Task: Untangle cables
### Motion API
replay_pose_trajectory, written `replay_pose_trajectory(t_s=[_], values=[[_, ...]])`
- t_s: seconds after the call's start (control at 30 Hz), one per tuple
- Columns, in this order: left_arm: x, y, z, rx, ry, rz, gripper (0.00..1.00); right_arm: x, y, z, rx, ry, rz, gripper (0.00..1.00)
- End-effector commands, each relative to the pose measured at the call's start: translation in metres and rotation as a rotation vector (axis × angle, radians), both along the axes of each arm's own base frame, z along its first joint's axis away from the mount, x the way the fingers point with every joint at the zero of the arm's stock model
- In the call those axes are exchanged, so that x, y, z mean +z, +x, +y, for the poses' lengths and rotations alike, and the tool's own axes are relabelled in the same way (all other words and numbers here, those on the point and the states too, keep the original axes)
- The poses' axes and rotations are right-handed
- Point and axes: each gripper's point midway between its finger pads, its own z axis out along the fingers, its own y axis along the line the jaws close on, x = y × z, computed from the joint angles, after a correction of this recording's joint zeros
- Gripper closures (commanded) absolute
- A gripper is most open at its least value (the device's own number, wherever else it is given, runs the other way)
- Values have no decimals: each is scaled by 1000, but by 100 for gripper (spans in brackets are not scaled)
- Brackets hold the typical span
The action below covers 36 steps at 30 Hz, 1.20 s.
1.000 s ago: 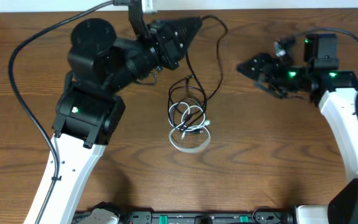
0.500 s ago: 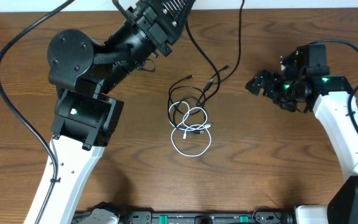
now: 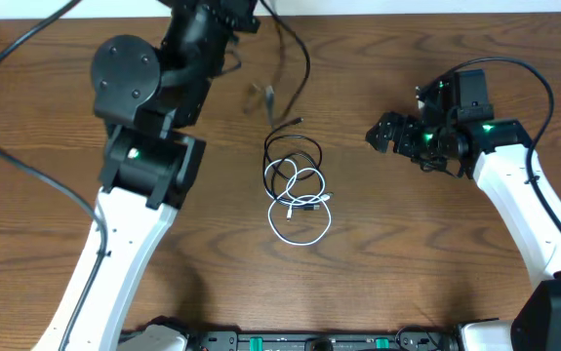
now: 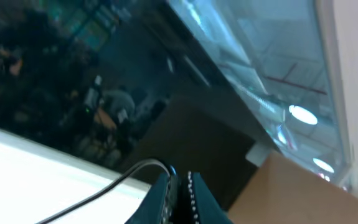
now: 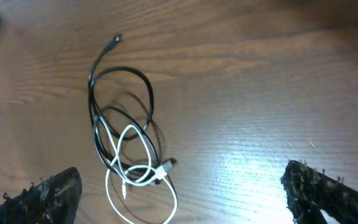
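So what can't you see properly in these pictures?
Left gripper: overhead, cut off by the top edge.
Hanging black cable: overhead, blurred; its plug is a smudge.
Cable pile: overhead, strands too thin to tell which crosses on top.
Table: missing from left wrist view, which points upward.

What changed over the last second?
The left gripper, shut on one black cable, swung toward the table's far edge, pulling that cable's loose end away from the bundle. The right gripper, open, shifted slightly. The second black cable and white cable stayed looped together.
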Motion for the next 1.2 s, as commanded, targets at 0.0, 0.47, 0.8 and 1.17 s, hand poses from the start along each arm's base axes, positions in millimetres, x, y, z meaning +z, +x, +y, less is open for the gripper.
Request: replay_pose_trajectory(t_s=[0.0, 0.47, 0.8, 1.17], values=[[-8, 25, 3, 87, 32, -19, 92, 4, -1, 5, 25, -12, -30, 1], [-86, 160, 29, 541, 546, 127, 93, 9, 8, 7, 28, -5, -73, 1], [-213, 232, 171, 937, 713, 451, 93, 6, 8, 3, 18, -35, -71, 1], [-270, 219, 378, 1259, 1132, 676, 92, -2, -7, 0, 46, -58, -15, 1]])
